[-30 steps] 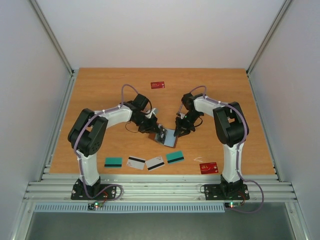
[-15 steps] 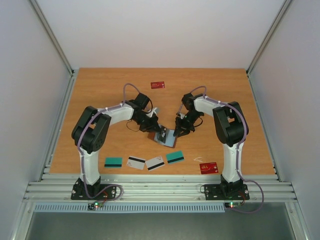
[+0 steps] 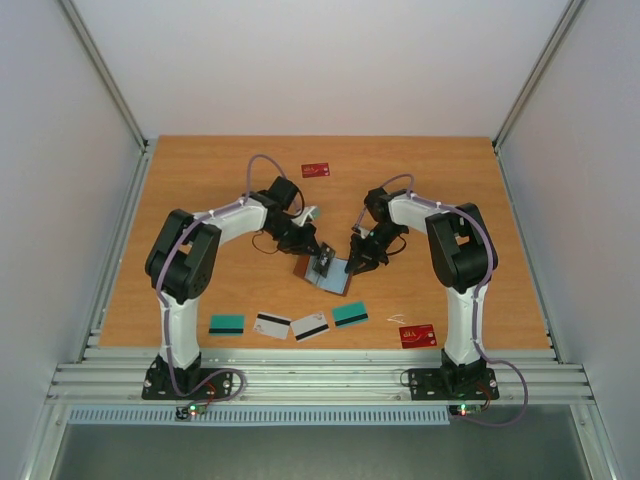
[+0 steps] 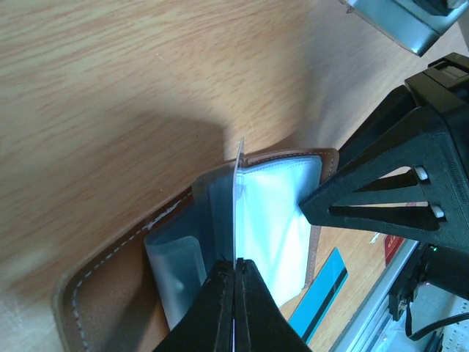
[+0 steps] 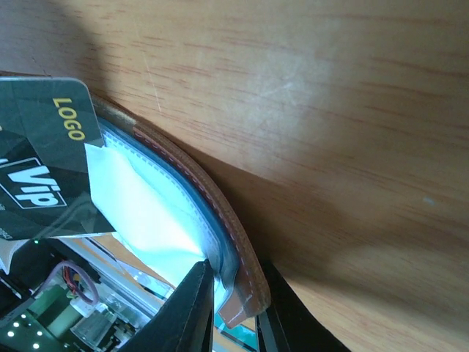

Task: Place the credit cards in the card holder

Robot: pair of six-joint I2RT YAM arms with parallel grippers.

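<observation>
Mid-table, top view: card holder lies open on the wood table, pale lining up, btwn the two arms. L gripper is over its left part, R gripper at its right edge.

R wrist cam: R gripper pinches the holder's curved leather rim, one finger on each side, rim raised off the wood, white-blue lining showing inside. Black card w/ yellow "LOGO" and white "Vip" print at upper left, one corner covered by the pale lining.

L wrist cam: L gripper clamped tight on that black card, seen edge-on as a thin upright line. Card's far end stands free above the holder, not in a pocket. R gripper's black frame touches the holder's right side.

Near edge, row L to R: teal card, white striped card, 2nd white striped card, 2nd teal card. All flat, close together, apart from the holder. Red card further right, near R arm base. 2nd red card on the far side, well apart.
</observation>
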